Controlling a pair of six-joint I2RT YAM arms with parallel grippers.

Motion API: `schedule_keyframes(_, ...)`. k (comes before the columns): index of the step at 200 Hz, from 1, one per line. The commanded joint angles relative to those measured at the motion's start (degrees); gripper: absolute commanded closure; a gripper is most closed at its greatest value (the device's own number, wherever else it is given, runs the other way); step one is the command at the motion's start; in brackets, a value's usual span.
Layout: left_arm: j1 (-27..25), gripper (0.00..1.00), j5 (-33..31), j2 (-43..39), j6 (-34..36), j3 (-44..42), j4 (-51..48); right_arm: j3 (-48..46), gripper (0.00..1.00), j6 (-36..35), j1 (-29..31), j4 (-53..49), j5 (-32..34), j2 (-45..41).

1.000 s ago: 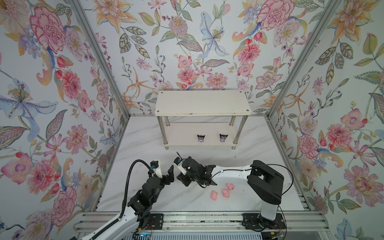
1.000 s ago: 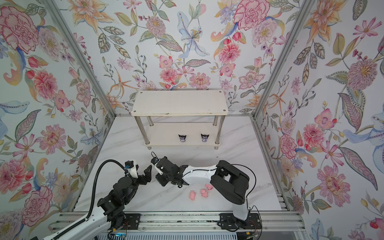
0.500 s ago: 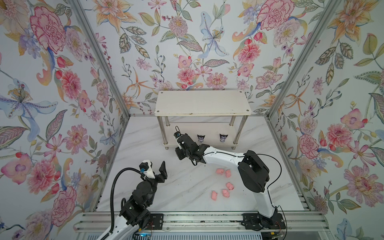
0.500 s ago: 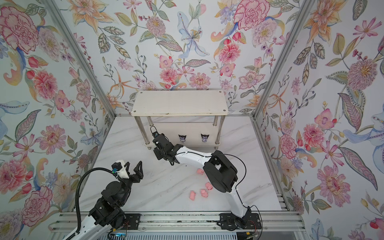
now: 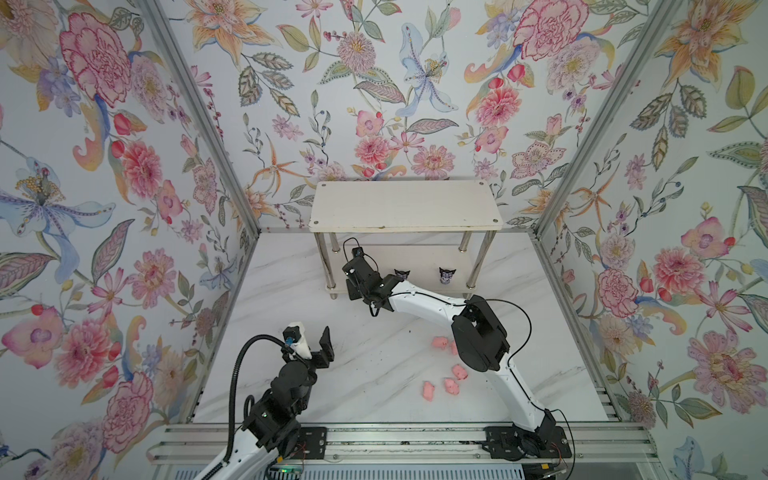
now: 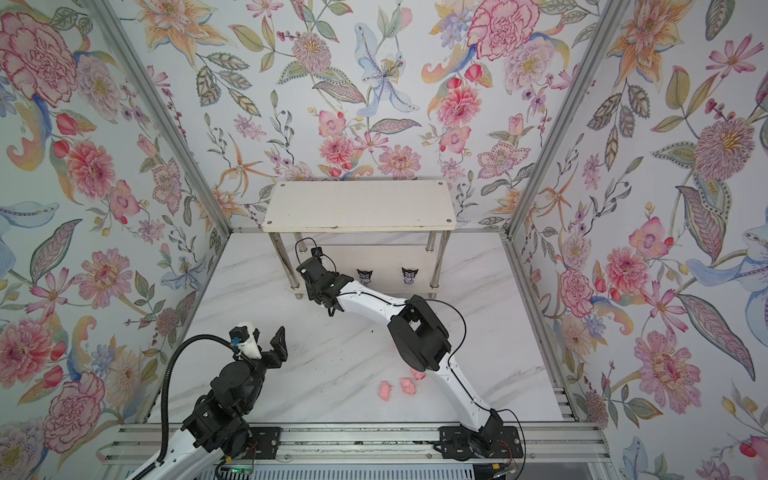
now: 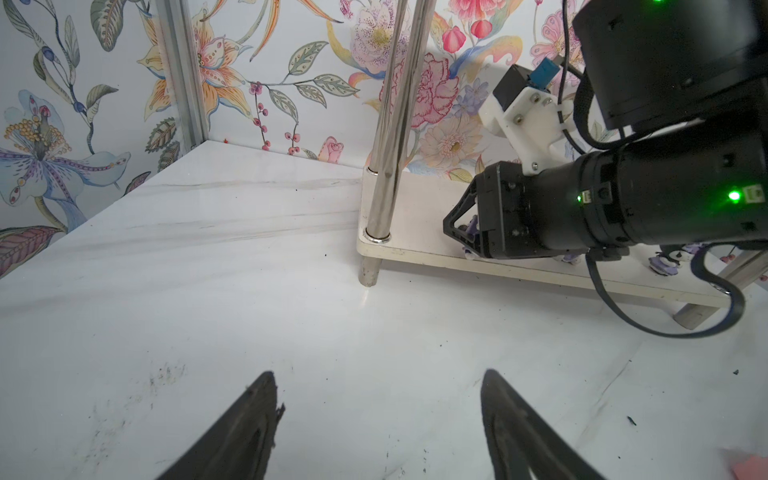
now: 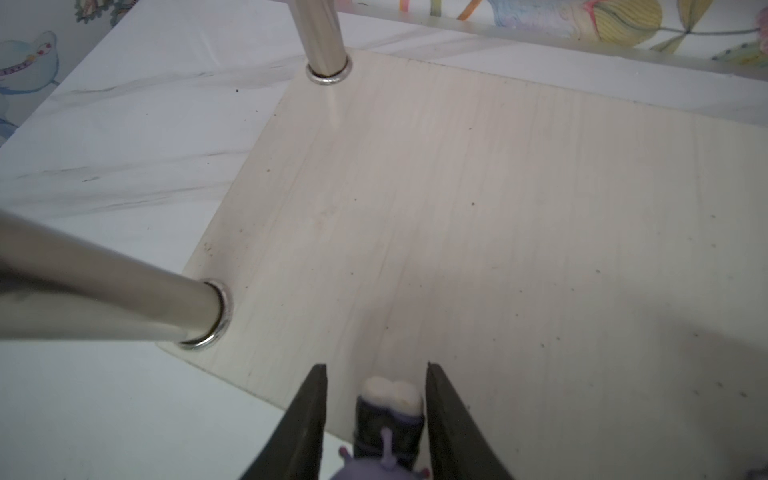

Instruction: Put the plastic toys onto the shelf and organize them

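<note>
The shelf point(image 5: 405, 205) point(image 6: 359, 203) stands at the back. Two purple-and-white figurines point(image 5: 402, 274) point(image 5: 446, 275) stand on its lower board point(image 8: 498, 208). My right gripper point(image 5: 349, 286) point(image 8: 376, 368) hangs over that board's left end, shut on a third purple figurine point(image 8: 390, 415). The figurine's white feet point at the board. Several pink pigs point(image 5: 439, 342) point(image 5: 451, 386) point(image 6: 385, 390) lie on the table by the right arm. My left gripper point(image 5: 313, 343) point(image 7: 378, 386) is open and holds nothing, low over the front left of the table.
Chrome legs point(image 8: 104, 299) point(image 8: 324, 37) rise close beside the right gripper. The right arm's elbow point(image 5: 478, 336) hangs over the pigs. Floral walls enclose the marble table point(image 5: 374, 332) on three sides. Aluminium rails point(image 5: 374, 440) run along the front.
The two grippers were close together at the front centre. My right arm has carried the purple figurine back to the shelf's lower board. My left arm has drawn back towards the front left.
</note>
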Motion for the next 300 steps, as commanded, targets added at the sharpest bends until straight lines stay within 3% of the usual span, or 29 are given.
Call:
schedule_keyframes(1,0.7,0.22,-0.1,0.3,0.8,-0.1,1.3,3.0,0.87,4.9,-0.4,-1.9,1.7,1.6)
schedule_keyframes(54,0.8,0.22,0.0,-0.6,0.8,-0.4,1.1,8.3,0.83,7.4,-0.2,-3.3,-0.9,5.9)
schedule_keyframes(119,0.9,0.21,0.2,0.1,0.8,-0.3,1.7,10.4,0.67,8.5,-0.8,-3.4,-0.5,8.0)
schedule_keyframes(146,0.9,0.21,0.4,0.4,0.9,-0.3,1.9,10.9,0.55,8.7,-1.0,-3.4,-1.2,8.6)
schedule_keyframes(170,1.0,0.21,0.4,0.4,1.0,-0.3,1.9,10.9,0.36,9.1,-0.8,-3.4,-1.8,8.7)
schedule_keyframes(190,1.0,0.21,0.4,0.4,1.0,-0.4,1.9,11.1,0.3,9.1,-0.7,-3.4,-2.3,8.7)
schedule_keyframes(300,1.0,0.21,1.5,-0.9,1.3,-0.7,1.7,4.1,0.19,5.6,1.5,-3.7,0.8,-0.9)
